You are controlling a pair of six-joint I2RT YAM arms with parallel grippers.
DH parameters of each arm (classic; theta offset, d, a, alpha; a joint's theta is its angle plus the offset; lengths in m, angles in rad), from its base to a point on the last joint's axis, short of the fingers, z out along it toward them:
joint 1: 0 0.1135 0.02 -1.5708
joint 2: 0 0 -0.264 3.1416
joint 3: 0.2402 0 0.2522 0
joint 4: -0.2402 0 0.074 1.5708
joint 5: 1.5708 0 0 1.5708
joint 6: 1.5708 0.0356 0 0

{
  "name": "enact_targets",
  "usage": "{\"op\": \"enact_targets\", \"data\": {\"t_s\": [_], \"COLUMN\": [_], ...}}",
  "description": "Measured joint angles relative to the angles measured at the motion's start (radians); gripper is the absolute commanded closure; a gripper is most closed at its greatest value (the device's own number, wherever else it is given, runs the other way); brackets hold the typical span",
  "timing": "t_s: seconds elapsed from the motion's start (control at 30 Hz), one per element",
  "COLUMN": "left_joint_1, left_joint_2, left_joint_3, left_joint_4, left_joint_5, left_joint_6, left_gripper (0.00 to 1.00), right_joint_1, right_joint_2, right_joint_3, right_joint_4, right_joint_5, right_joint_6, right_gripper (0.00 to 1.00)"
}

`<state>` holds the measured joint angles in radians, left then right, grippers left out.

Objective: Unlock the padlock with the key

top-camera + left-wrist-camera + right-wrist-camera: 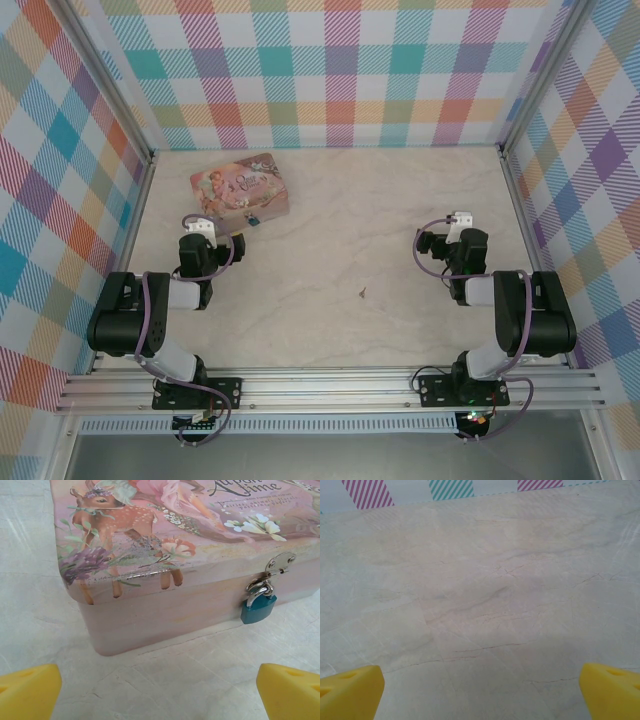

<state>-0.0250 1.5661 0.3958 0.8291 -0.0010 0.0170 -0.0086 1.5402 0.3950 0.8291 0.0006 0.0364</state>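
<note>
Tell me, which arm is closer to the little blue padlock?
Left. The left gripper sits just in front of the padlock, which hangs on the pink tin. The right gripper is far off to its right, well away from the tin.

Bright, even light — soft shadows, slight blur.

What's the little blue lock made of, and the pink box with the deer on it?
The tiny blue-teal padlock looks like metal under smooth paint; its silvery shackle is bare shiny metal, catching bright glints. The pink illustrated box seems to be printed tin: its rounded lid edge gleams, though I cannot be sure. Its clasp is polished metal.
</note>
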Motion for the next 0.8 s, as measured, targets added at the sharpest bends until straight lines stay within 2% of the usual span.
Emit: {"op": "enact_targets", "data": {"t_s": [0.27, 0.43, 0.63, 0.8], "left_joint_1": [0.000, -0.001, -0.001, -0.004], "left_joint_2": [0.000, -0.009, -0.246, -0.435], "left_joint_3": [0.000, 0.000, 0.086, 0.182], "left_joint_4": [0.000, -0.019, -0.318, -0.499], "left_joint_5": [0.000, -0.023, -0.064, -0.069], "left_joint_6": [0.000, -0.003, -0.045, -0.185], "left_gripper": [0.00, 0.00, 0.00, 0.00], "right_joint_1": [0.000, 0.000, 0.000, 0.003], "right_joint_2": [-0.003, -0.100, -0.311, -0.452], "right_joint_3": [0.002, 0.068, 0.174, 0.237], "right_joint_4": [-0.010, -0.219, -0.525, -0.796], "right_joint_5": [0.005, 0.018, -0.004, -0.056], "right_joint_6": [0.001, 0.008, 0.050, 0.148], "right_gripper": [0.00, 0.00, 0.00, 0.00]}}
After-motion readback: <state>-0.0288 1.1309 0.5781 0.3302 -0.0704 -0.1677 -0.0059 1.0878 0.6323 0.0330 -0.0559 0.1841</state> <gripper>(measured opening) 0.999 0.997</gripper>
